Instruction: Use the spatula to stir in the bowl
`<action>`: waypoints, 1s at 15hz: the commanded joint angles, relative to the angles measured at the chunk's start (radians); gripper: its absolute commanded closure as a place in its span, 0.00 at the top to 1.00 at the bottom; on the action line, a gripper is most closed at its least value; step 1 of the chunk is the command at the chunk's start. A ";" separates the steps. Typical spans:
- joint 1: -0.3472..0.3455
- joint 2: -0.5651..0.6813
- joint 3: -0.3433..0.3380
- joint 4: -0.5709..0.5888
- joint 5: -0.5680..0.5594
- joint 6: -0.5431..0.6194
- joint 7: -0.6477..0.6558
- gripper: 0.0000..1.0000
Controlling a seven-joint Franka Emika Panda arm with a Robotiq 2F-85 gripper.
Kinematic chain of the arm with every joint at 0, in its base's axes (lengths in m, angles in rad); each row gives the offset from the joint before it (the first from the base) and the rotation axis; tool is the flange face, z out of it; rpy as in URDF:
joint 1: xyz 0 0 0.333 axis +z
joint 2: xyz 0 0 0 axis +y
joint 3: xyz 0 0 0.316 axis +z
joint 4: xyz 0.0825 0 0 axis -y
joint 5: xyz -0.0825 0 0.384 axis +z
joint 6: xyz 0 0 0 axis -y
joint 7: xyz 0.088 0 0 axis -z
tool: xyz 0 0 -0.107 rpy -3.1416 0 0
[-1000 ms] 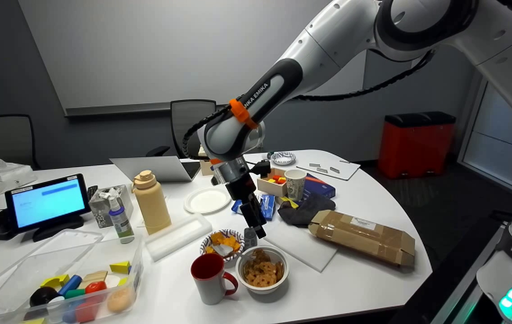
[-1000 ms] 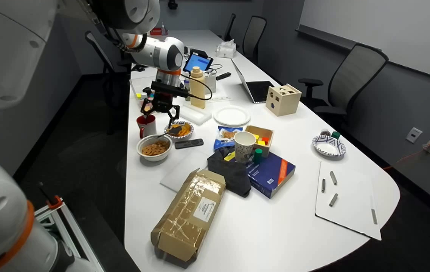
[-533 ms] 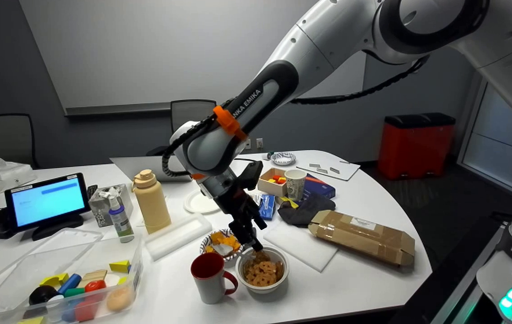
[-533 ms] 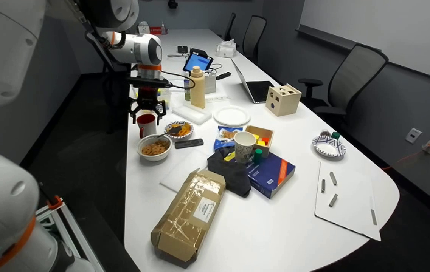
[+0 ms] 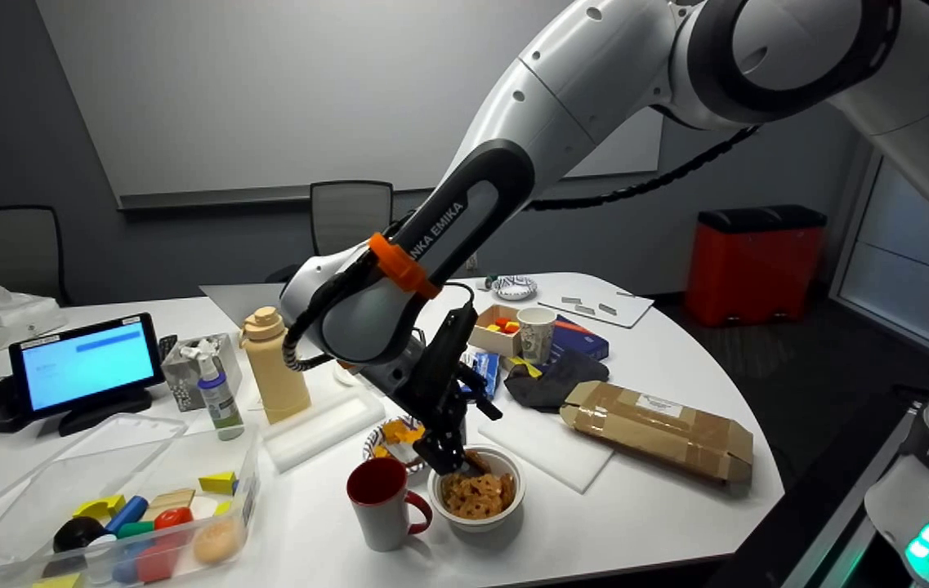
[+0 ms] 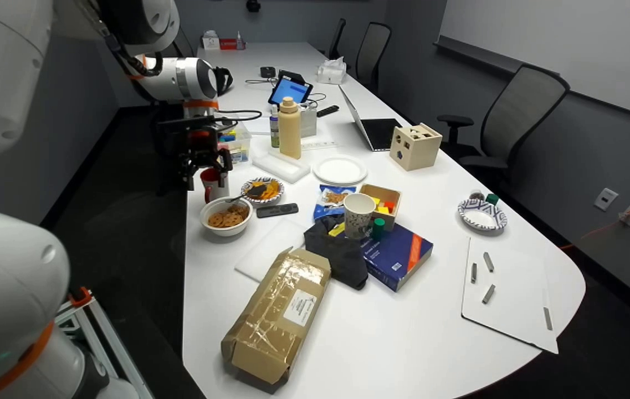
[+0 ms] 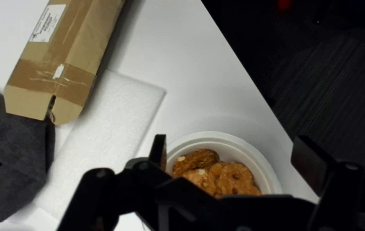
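Only both exterior views show the spatula blade (image 6: 257,192).

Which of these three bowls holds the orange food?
The patterned bowl near the mug, with the spatula partly in it. The plain white bowl holds brown snacks; the second patterned bowl, well apart, shows white inside.

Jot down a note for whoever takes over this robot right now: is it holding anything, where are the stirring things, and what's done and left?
Gripper: jaws wide open, holding nothing; the wrist view shows the white bowl between them.
Patterned bowl: the one to stir; holds orange food pieces, near the red mug.
Spatula: dark head in the patterned bowl, handle reaching toward the white bowl.
Done: can't tell whether anything has been stirred.
Left: probably grasp the handle, then stir.
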 commanded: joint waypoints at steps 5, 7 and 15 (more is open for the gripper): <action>0.056 0.073 -0.084 0.056 -0.098 -0.027 0.190 1.00; 0.064 0.108 -0.097 0.079 -0.132 -0.016 0.187 1.00; 0.099 0.231 -0.114 0.211 -0.201 0.011 0.144 1.00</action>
